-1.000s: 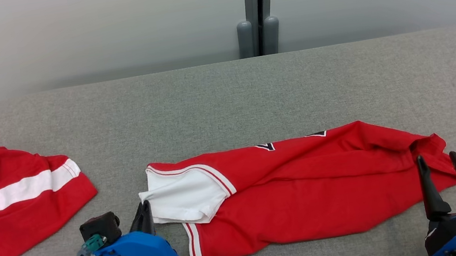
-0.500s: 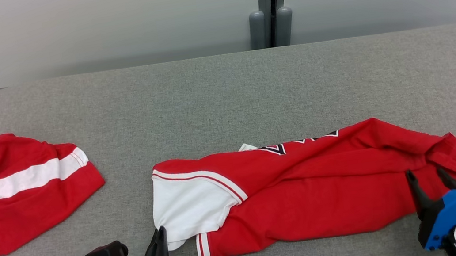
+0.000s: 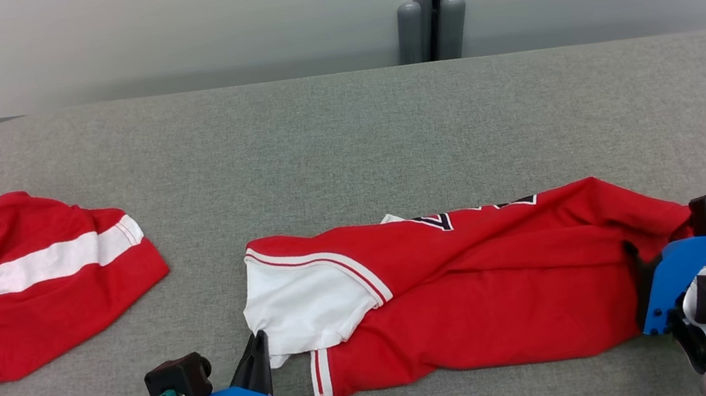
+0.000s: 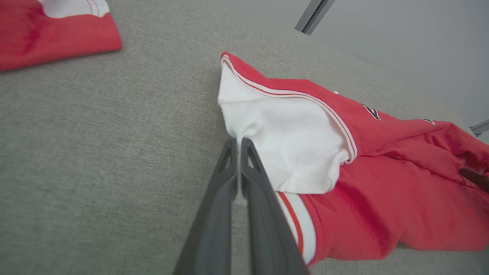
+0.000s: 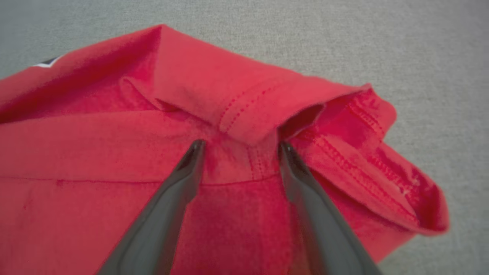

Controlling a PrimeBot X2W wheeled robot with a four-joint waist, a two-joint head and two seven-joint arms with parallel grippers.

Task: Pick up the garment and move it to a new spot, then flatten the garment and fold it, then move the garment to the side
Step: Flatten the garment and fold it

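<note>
Far left: second red cloth [image 3: 29, 299] with a white band, crumpled in a soft heap on the grey felt-like surface [image 3: 343, 130]. Next, left gripper [image 4: 238, 142]: thin dark fingers pressed together, pinching the corner of the white sleeve [image 4: 282, 145]. That's the garment [image 3: 489, 282]: red knit jersey, sleeve edged in red-and-white piping, dark lettering partly showing at the far edge. It lies as a long, loosely bunched strip from the middle to the right of the surface, near the front, creased lengthwise. Far right, right gripper [image 5: 240, 147]: fingers spread wide, tips on the red cloth either side of a folded, double-stitched hem at the garment's right end.
</note>
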